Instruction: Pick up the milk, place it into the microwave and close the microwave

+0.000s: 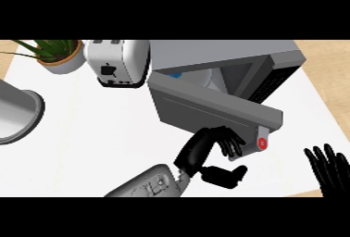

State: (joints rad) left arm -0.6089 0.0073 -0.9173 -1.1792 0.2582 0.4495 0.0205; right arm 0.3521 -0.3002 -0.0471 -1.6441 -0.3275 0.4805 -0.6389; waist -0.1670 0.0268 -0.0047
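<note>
The microwave (273, 60) is a grey box on the far right of the white counter (103, 129). Its door (205, 109) is a flat grey panel swung partway round, so only a gap shows into the inside. Near the door's right end is a small red round mark (262, 143).

Through the gap, a bit of something white with a blue patch (193, 76) sits inside the microwave. It may be the milk, but too little shows to be sure.

The left hand (212, 148) is in the middle, near the front. Its fingers are curled and lie against the door's near face, beside the red mark. It holds nothing.

The right hand (328, 171) rests at the near right edge, fingers up and spread, holding nothing.

On the far left stand a white toaster (116, 62) and a potted plant (54, 53). A grey round pot (17, 115) sits at the left edge.
</note>
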